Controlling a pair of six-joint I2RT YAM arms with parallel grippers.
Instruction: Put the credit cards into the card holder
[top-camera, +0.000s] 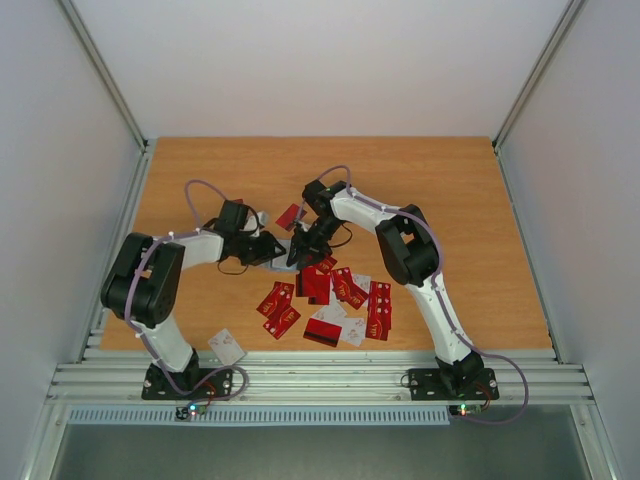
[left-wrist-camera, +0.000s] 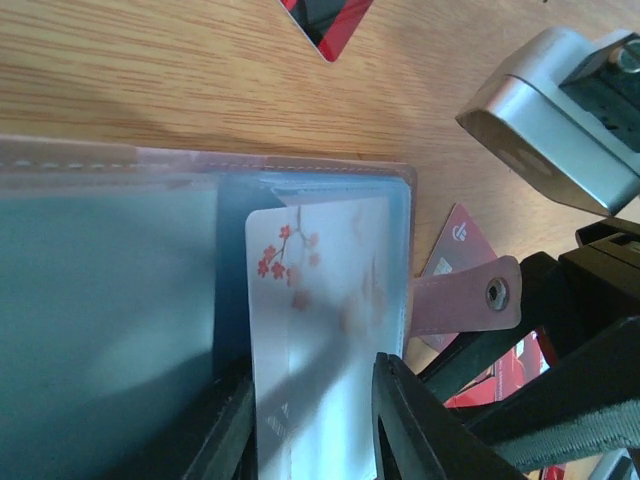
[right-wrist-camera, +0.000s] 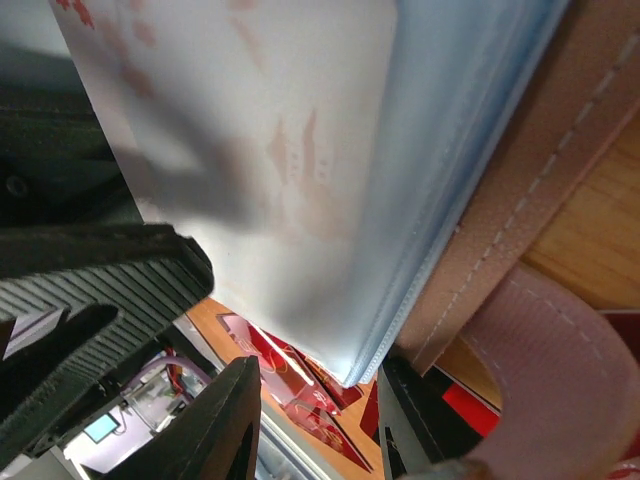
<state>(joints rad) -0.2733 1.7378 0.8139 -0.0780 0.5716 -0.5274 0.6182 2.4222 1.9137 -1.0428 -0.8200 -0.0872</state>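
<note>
Top view: card holder (top-camera: 283, 244) mostly hidden between left gripper (top-camera: 272, 249) and right gripper (top-camera: 299, 254). Left wrist: card holder cut by left, bottom edges; blossom card (left-wrist-camera: 320, 300) blurred behind clear sleeve. Right wrist: card holder cut by top edge, print smeared.

Card holder (left-wrist-camera: 250, 160): you have it open, tan-brown stitched cover, clear sleeves, snap tab (left-wrist-camera: 465, 295) pointing right. One white card (left-wrist-camera: 320, 300), red blossom print, is partly in a sleeve. Credit cards (top-camera: 345, 290): loose scatter just beside, mostly red faces up.
</note>
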